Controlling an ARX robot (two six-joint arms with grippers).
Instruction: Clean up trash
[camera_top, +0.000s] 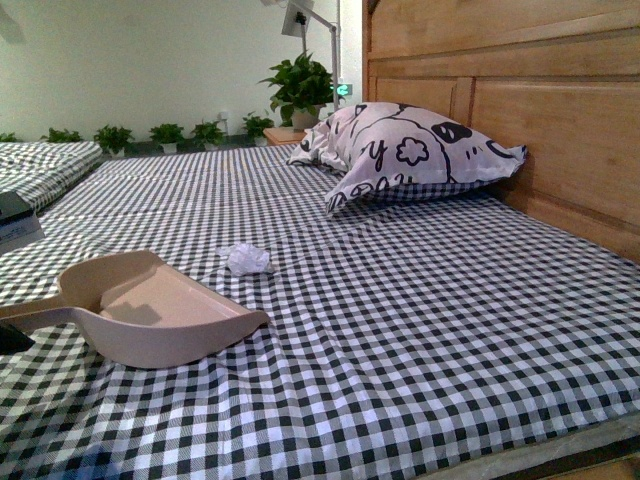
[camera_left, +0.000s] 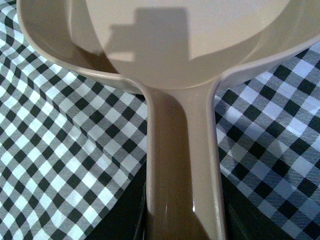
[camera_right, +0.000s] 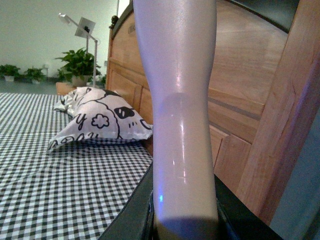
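Note:
The trash (camera_top: 247, 259), a small crumpled white wad, lies on the checked bedsheet (camera_top: 420, 330) just beyond the lip of the pale pinkish dustpan (camera_top: 160, 310). The pan rests on the sheet at the left with its mouth facing the wad. My left gripper (camera_left: 182, 227) is shut on the dustpan (camera_left: 181, 150) by its handle; in the front view only a dark bit of it shows at the left edge. My right gripper (camera_right: 185, 225) is shut on the hand brush (camera_right: 180, 100) by its pale handle, which stands upright. The bristles are out of view, and the right arm does not show in the front view.
A patterned pillow (camera_top: 405, 150) leans against the wooden headboard (camera_top: 540, 110) at the back right. The headboard (camera_right: 250, 115) is close beside the brush handle. Potted plants (camera_top: 300, 90) and a lamp stand beyond the bed. A dark box (camera_top: 15, 220) sits at the far left.

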